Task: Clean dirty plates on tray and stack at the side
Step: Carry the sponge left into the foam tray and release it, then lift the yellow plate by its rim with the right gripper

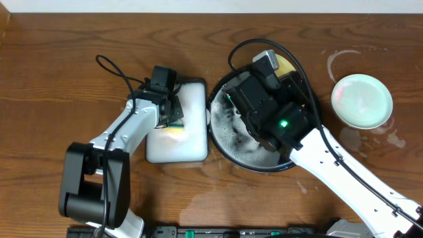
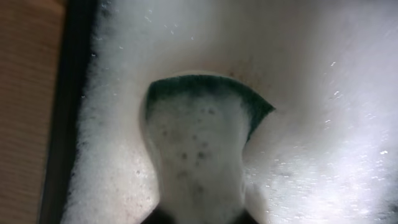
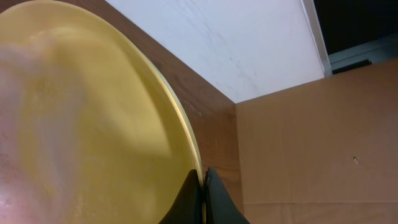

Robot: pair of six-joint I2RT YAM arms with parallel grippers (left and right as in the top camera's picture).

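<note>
The yellow plate [image 3: 93,124] stands tilted on edge over the black tray [image 1: 220,142], its face filmed with suds. My right gripper [image 3: 203,171] is shut on the plate's rim, one finger on each side. Past the right arm, the overhead view shows only a sliver of the yellow plate [image 1: 285,64]. A mint-green plate [image 1: 361,100] lies flat on the bare wood at the right. My left gripper [image 2: 199,214] is down in the white foamy tray [image 1: 192,149] with a green sponge [image 2: 193,137] between its foam-hidden fingers.
Whitish soap rings [image 1: 340,58] mark the wood around the mint plate. The black tray is wet and sudsy, and the right arm covers most of it. Its rim nearly touches the white tray's right edge. A cardboard wall [image 3: 311,155] stands beyond the table.
</note>
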